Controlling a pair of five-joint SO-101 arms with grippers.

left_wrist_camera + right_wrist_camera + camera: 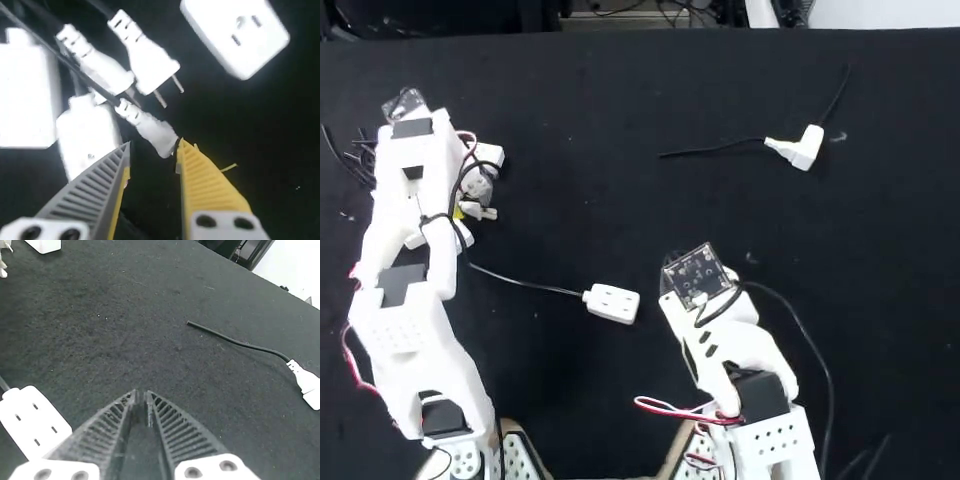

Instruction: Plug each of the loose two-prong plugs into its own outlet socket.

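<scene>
Plugs (148, 57) overlapping, outlet (235, 35) cropped at edge

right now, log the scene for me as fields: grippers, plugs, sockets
left gripper: open, tips beside a small white plug
right gripper: shut, holding nothing
two-prong plug: loose, prongs showing, ahead of left gripper
outlet socket: corded, nothing plugged in, between the arms
corded plug: loose, lying apart from the rest on the black table
</scene>
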